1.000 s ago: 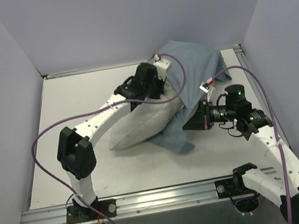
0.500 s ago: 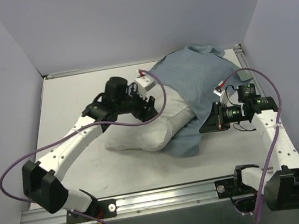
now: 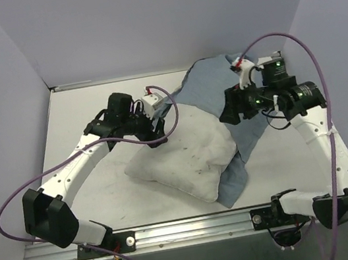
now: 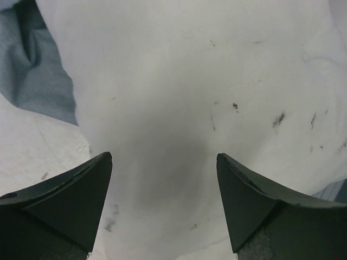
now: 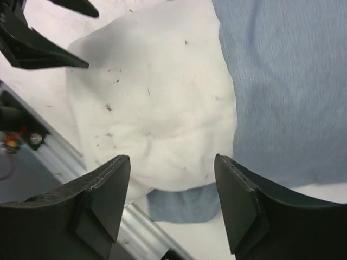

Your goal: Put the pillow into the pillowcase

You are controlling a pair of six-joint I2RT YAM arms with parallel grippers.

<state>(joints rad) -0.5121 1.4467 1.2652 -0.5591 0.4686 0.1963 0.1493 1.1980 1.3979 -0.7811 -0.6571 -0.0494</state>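
Note:
The white, dark-specked pillow (image 3: 182, 158) lies flat mid-table. The blue-grey pillowcase (image 3: 219, 82) is heaped behind it, covers its right edge and shows again under its near right corner. My left gripper (image 3: 156, 135) hovers open at the pillow's far left end, nothing between its fingers. In the left wrist view the pillow (image 4: 179, 81) fills the gap beyond the left gripper (image 4: 164, 160), with pillowcase (image 4: 32, 70) at upper left. My right gripper (image 3: 229, 110) hangs open above the pillow's right edge. The right wrist view shows the right gripper (image 5: 172, 162) over the pillow (image 5: 152, 103) and pillowcase (image 5: 282, 81).
A metal rail (image 3: 190, 227) runs along the table's near edge and carries both arm bases. Grey walls close in the left, back and right sides. Purple cables loop off both arms (image 3: 154, 93). The left gripper's fingers (image 5: 38, 49) show in the right wrist view.
Both grippers have opened and let go. The pillow has dropped flat and slid toward the front. The left arm drew back left; the right arm rose and swung toward the back.

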